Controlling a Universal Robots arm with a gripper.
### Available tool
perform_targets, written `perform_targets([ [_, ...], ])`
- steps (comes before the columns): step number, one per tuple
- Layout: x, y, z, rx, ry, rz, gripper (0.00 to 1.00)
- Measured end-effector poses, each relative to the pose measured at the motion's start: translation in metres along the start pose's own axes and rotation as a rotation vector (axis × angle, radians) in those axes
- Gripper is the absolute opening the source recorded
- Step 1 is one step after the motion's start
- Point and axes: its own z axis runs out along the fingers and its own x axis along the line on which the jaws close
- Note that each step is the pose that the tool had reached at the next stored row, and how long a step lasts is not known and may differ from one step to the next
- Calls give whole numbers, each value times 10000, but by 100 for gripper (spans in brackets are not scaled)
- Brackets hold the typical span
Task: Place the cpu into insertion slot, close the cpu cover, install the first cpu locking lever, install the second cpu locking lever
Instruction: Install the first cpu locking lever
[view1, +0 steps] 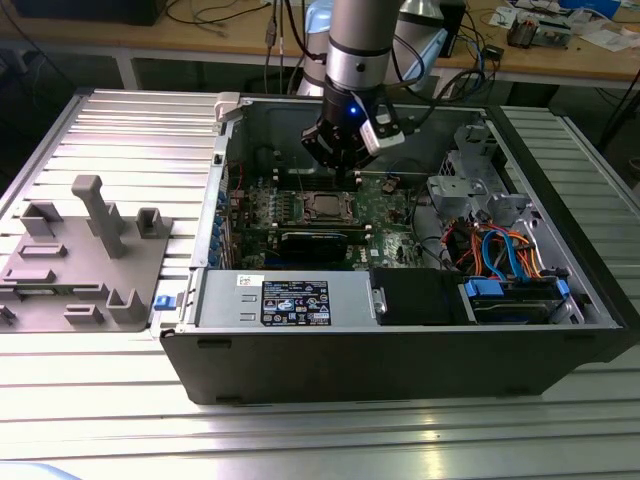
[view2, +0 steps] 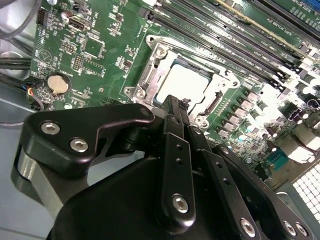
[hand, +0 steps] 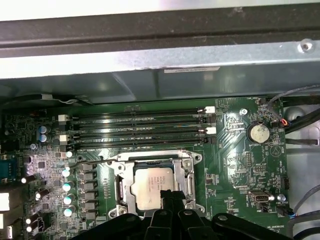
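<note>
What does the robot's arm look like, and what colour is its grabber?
The arm is a fat round tube, shiny silver-grey with a darker grey band at the top. A small blue light glows near its wrist, and a white block sits beside it. The gripper is black, built from flat bars and chunky rounded links joined by shiny silver screws. Its jaws are thin and black.

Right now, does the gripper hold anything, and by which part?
Nothing: the gripper is shut and empty, its tip in the air above the seated cpu.
</note>
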Motion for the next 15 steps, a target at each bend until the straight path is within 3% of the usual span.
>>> perform_targets([
  [11, 229, -14, 1, -1, -21, -1, 11],
  [15, 346, -21, 1, -1, -35, -1, 11],
])
